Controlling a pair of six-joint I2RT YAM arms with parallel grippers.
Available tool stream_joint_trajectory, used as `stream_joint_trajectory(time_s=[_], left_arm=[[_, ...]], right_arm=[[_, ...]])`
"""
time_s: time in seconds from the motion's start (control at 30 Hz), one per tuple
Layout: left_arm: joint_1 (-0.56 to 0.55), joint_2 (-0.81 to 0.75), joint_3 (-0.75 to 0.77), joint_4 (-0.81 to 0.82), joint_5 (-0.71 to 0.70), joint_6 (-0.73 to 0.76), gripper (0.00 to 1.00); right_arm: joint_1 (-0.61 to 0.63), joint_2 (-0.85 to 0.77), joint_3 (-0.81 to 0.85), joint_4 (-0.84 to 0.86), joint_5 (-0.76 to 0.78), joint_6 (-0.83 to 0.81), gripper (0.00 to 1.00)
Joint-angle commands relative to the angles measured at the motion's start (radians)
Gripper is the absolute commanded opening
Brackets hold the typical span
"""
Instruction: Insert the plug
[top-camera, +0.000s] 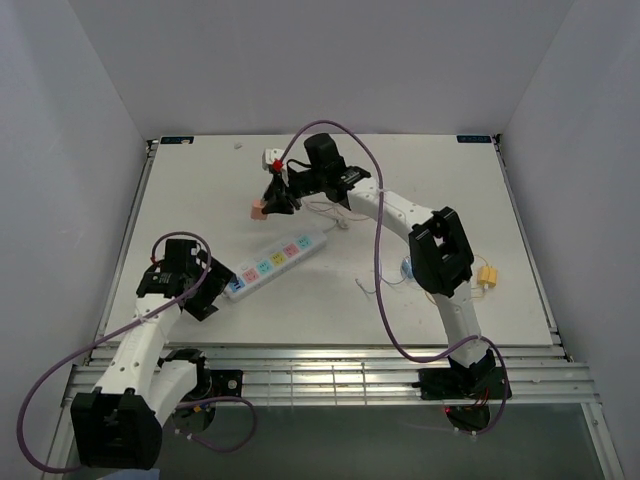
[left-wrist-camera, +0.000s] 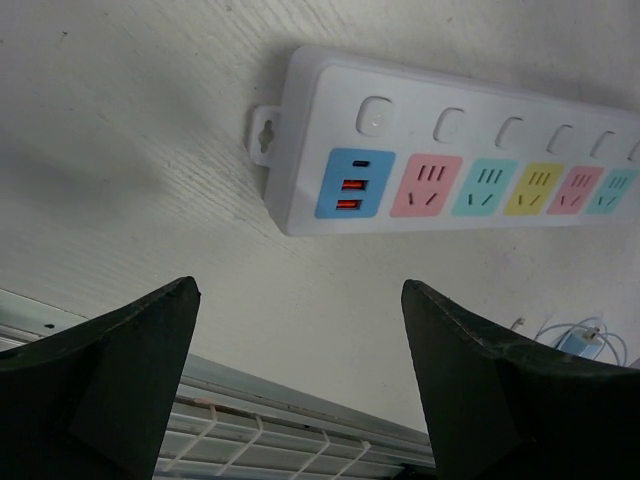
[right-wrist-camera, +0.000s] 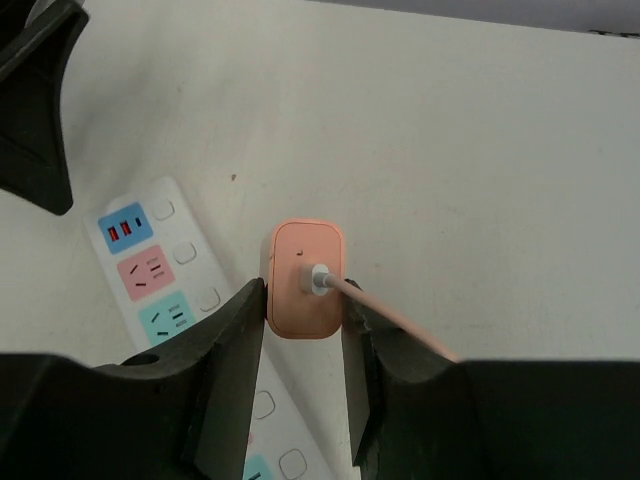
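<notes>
Left tool (left-wrist-camera: 298, 288) hangs spread wide beside the power strip (left-wrist-camera: 450, 150); right tool (right-wrist-camera: 303, 300) pinches the pink plug (right-wrist-camera: 305, 268) over the counter (right-wrist-camera: 500, 150).

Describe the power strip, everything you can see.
The power strip is a long white bar, plastic by the look, lying flat and diagonal on the table. Its near-left end has a mounting tab and a blue USB panel with two red ports; coloured sockets follow: pink, teal, yellow, pink, teal, each with a white button. No socket in view has anything plugged in. The open left gripper sits just short of that end, not touching.
</notes>
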Motion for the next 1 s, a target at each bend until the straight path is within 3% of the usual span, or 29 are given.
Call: stream_joint_trajectory(time_s=[0.0, 0.23, 0.57, 0.8, 0.97], left_arm=[[0.040, 0.021, -0.028, 0.065, 0.025, -0.006, 0.93], [0.139, 0.070, -0.036, 0.142, 0.021, 0.014, 0.88], [0.142, 0.080, -0.097, 0.277, 0.064, 0.015, 0.66], [0.142, 0.116, -0.149, 0.341, 0.067, 0.001, 0.56], [0.142, 0.126, -0.163, 0.386, 0.061, -0.002, 0.55]], right_arm=[[0.021, -0.010, 0.009, -0.175, -0.090, -0.290, 0.08], [0.075, 0.009, 0.020, -0.267, -0.052, -0.429, 0.08], [0.136, 0.017, 0.028, -0.292, -0.012, -0.478, 0.08], [0.162, 0.016, 0.026, -0.298, 0.009, -0.486, 0.08], [0.173, 0.016, 0.020, -0.330, 0.015, -0.517, 0.08]])
